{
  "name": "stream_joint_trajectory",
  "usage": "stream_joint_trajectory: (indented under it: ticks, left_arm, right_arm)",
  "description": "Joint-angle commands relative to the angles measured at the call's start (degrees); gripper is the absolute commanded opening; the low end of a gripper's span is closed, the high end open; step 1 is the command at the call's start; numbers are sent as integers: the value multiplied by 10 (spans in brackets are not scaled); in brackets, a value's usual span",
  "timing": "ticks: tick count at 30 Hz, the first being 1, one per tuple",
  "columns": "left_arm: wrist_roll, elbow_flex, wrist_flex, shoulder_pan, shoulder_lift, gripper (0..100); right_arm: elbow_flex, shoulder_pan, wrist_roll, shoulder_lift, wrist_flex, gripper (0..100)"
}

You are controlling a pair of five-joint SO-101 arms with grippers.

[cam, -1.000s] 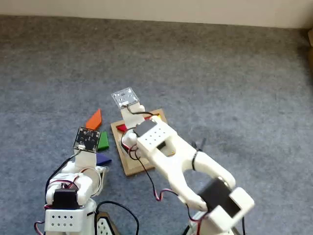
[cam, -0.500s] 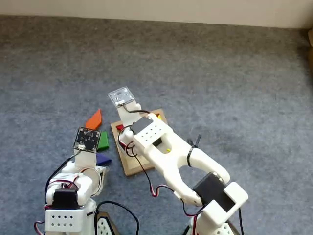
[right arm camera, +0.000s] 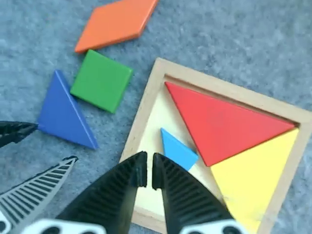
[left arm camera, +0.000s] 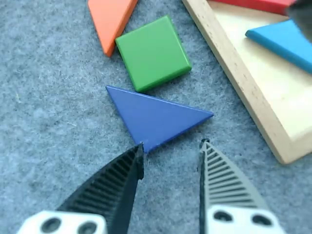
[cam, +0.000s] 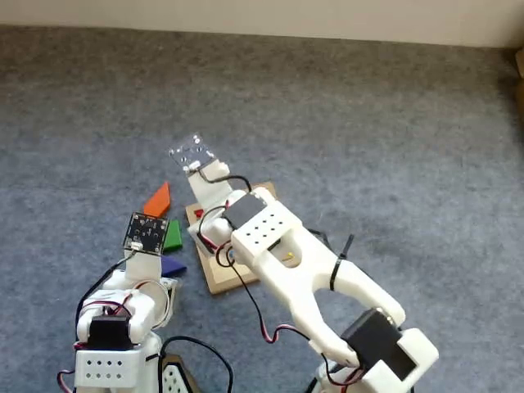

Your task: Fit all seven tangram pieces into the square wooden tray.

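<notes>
My left tool is open and empty, its tips at the pointed edge of the dark blue triangle just beside the tray, so I fear the piece slips out on closing, or hits my right tool, nearly shut and empty, over the tray.
</notes>
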Motion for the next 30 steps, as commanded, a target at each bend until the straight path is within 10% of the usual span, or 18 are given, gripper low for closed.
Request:
stream_joint_trajectory:
  ticks: [1, 30]
  left_arm:
    - [5, 12, 2, -7, -24, 185]
    - [5, 12, 2, -7, -24, 185]
  right_arm:
    - [7, -19, 6, -6, -33, 23]
    - [11, 36, 6, 72, -152, 23]
